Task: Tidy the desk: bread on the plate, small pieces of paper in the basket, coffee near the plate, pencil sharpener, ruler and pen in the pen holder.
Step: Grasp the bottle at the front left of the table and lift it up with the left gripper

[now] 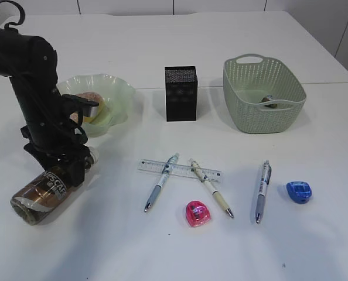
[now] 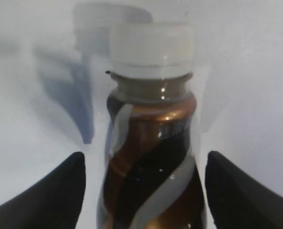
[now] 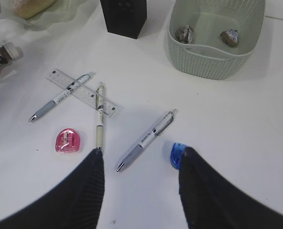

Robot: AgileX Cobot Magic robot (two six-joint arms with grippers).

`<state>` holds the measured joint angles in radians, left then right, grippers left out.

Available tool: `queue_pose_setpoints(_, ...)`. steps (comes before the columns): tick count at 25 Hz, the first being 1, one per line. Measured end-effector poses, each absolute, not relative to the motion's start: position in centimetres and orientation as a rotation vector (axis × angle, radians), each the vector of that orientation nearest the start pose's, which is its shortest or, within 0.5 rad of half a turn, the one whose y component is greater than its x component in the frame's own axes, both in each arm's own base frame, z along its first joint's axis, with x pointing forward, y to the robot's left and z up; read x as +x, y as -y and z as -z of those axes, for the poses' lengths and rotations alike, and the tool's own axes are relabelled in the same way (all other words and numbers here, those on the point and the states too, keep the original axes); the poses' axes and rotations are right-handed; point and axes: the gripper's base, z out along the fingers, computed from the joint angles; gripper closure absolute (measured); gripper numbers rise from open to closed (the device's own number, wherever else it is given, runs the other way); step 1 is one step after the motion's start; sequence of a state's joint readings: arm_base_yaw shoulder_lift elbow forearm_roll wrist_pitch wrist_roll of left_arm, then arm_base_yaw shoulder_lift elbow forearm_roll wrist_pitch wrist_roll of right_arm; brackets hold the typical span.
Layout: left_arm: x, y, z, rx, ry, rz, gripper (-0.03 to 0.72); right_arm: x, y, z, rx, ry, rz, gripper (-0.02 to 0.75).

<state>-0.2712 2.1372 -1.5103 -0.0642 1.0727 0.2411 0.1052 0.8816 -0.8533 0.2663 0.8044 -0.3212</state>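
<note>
The coffee [image 1: 42,196] lies on its side on the desk [image 1: 162,252] at the front left, white cap [image 2: 151,45] pointing toward the plate. My left gripper [image 1: 74,168] is open and straddles the bottle's shoulder [image 2: 151,157], with a gap showing beside the left finger [image 2: 55,191]. The bread [image 1: 89,99] rests in the wavy green plate [image 1: 118,88]. The clear ruler [image 1: 178,170] lies under two crossed pens [image 1: 161,190] [image 1: 212,196], and a third pen [image 1: 262,190] lies to the right. A pink sharpener [image 1: 198,213] and a blue one [image 1: 300,191] sit in front. My right gripper [image 3: 142,151] hangs open and empty above them.
The black mesh pen holder [image 1: 181,93] stands at the middle back. The green basket [image 1: 238,105] at the back right holds crumpled paper pieces [image 3: 184,33] [image 3: 228,37]. A seam crosses the desk behind them.
</note>
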Motion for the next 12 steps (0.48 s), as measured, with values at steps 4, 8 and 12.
queue_pose_setpoints(4,39.9,11.6,-14.3,0.746,-3.104,0.089,0.137,16.3,-3.5,-34.3,-0.372,-2.26,-0.204,0.332)
queue_pose_setpoints(8,40.6,11.8,-15.5,0.724,-3.107,0.076,0.137,16.3,-3.5,-34.3,-0.371,-2.26,-0.207,0.331)
queue_pose_setpoints(12,41.5,11.8,-16.7,0.677,-3.087,0.035,0.137,16.3,-3.5,-34.3,-0.37,-2.259,-0.209,0.331)
